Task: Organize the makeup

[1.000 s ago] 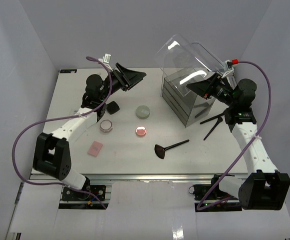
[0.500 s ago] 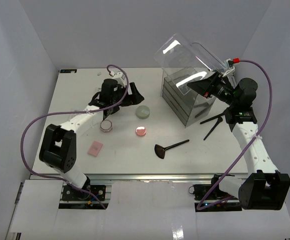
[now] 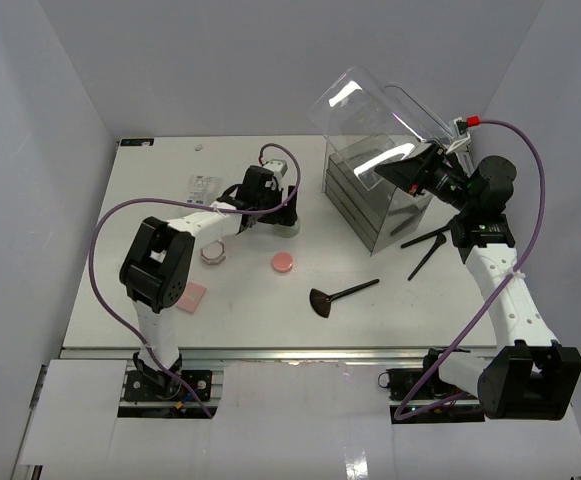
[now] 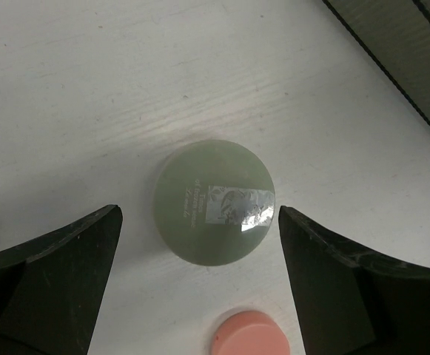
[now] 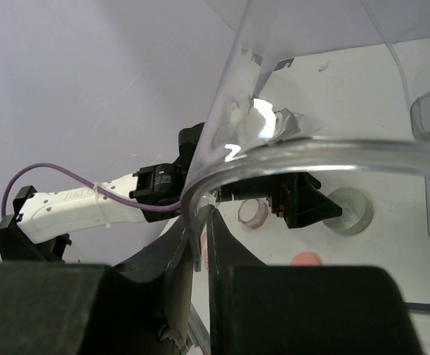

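My left pincer [image 4: 198, 212] stands wide astride the grey-green compact [image 4: 215, 188], untouched, mid-table just left of the clear box [image 3: 365, 205]; my right pincer [image 5: 202, 231] is clamped on its raised lid [image 5: 311, 66].

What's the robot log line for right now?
left gripper: open, straddling round grey-green compact | right gripper: shut on clear plastic lid, raised

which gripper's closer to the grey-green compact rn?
Left. The left gripper hangs open straddling the grey-green compact; the right gripper is away at the box, shut on its clear lid.
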